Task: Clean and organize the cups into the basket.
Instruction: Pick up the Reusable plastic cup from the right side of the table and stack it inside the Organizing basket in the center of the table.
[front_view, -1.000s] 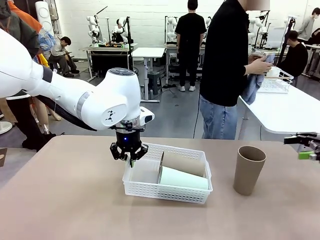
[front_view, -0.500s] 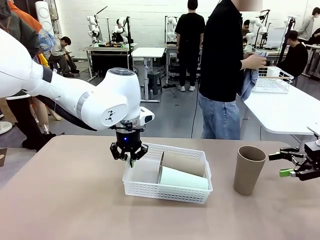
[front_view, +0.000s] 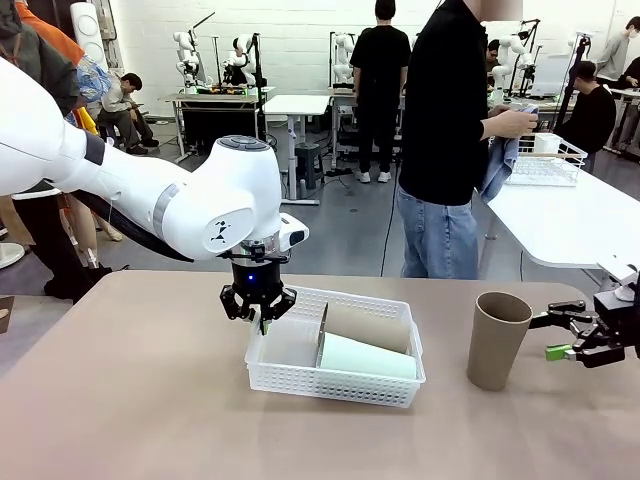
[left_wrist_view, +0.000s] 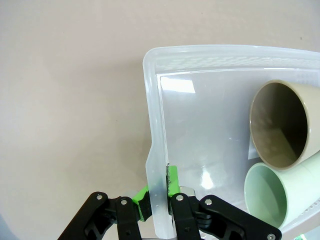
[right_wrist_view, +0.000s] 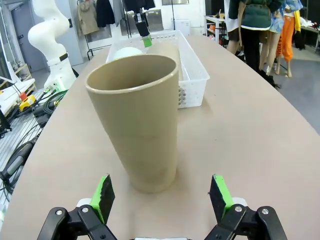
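Tan plastic is my target: the brown cup (front_view: 497, 340) stands upright, mouth up, on the tabletop (front_view: 150, 400), well to the right of the basket (front_view: 330, 386). My right jaws are spread wide at about the cup's mid-height, just to its right and not touching it. In the right wrist view the cup sits ahead of the green pads (right_wrist_view: 103, 197), a little left of centre. I judge the best move is to shift sideways until it is centred, slide in until the pads straddle the body, then close gently, since a tapered wall could slip or tip. My left jaws are clamped shut on the basket's left-end rim, which should steady it. Inside, the mint cup (front_view: 365, 357) and a second tan cup (front_view: 365, 325) lie on their sides, side by side, at the right, leaving room at the left end.
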